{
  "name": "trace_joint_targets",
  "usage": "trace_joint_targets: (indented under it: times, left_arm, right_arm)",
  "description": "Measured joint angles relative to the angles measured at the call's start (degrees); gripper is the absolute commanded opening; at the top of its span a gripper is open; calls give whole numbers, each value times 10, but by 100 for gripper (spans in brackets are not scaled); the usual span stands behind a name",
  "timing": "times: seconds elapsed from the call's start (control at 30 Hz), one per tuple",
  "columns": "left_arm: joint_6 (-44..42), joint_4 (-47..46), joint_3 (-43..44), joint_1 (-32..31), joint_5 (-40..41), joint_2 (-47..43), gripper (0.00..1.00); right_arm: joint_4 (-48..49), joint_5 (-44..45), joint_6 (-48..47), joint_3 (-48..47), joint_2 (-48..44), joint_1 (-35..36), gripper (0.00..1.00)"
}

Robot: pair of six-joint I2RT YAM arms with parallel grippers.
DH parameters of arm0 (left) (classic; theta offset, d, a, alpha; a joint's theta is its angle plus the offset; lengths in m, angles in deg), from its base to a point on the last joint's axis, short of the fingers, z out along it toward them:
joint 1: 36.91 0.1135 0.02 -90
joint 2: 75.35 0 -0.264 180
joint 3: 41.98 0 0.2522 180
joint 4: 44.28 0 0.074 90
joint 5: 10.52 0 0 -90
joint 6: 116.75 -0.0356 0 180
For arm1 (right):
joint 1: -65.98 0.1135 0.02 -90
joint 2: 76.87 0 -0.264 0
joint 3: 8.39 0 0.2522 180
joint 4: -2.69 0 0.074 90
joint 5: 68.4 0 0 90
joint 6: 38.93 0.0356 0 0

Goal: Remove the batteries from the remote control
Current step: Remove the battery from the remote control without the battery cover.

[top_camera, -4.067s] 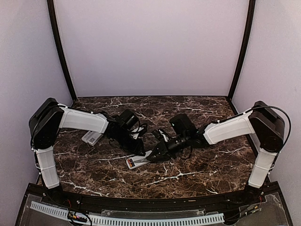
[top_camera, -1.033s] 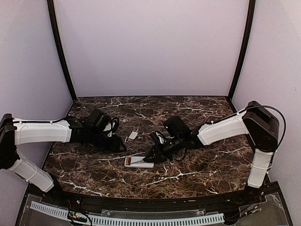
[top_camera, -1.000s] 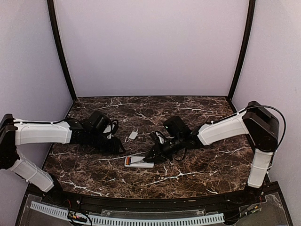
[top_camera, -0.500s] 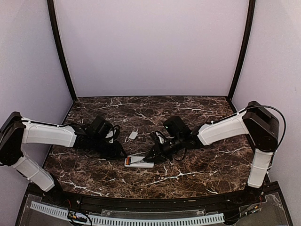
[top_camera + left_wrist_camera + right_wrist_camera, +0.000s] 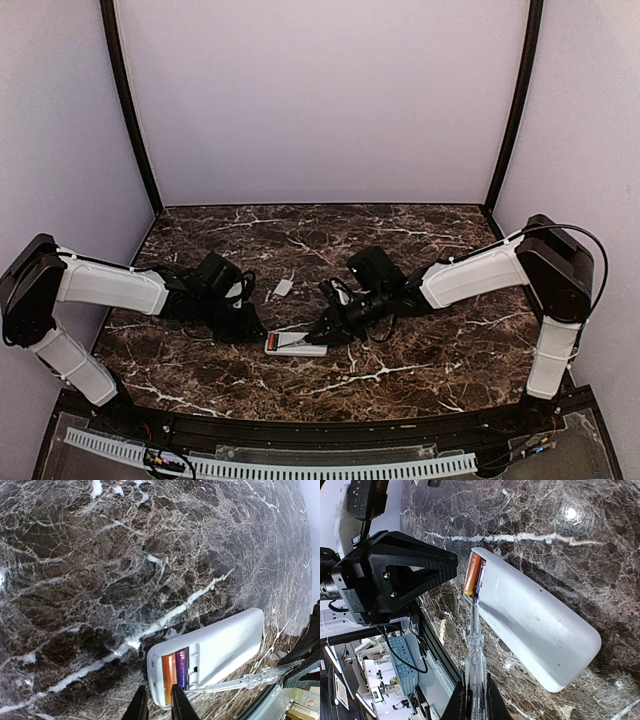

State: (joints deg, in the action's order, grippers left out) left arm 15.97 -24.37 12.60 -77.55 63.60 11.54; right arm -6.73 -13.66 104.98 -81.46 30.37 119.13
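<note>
Batteries [image 5: 174,672] plainly visible inside remote [image 5: 225,645]

No text, brand, number or sign can be read in any view. The orange battery [image 5: 168,677] and the purple battery [image 5: 182,667], lying in the open end of the white remote control [image 5: 222,642], show only plain colour, and any print on them is too small to make out. Beyond the edge of the surface [image 5: 100,580], a small white tag [image 5: 311,703] with a red mark is too blurred to read.
</note>
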Motion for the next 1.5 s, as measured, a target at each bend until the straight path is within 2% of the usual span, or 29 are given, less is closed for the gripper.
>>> trace_joint_targets:
  times: [0.37, 0.8, 1.23, 1.5]
  left_arm:
    - [0, -21, -6, 3, -2, 26, 12]
    - [10, -63, -15, 8, -22, 34, 0]
    - [35, -144, -59, 17, -44, 29, 0]
    - [43, -159, -65, 18, -48, 30, 0]
  right_arm:
    - [1, 2, 1, 0, 0, 0, 0]
    - [22, 10, 18, 10, -3, 0, 0]
    - [155, 24, 65, 78, -6, 6, 0]
    - [244, 43, 79, 122, -6, 12, 0]
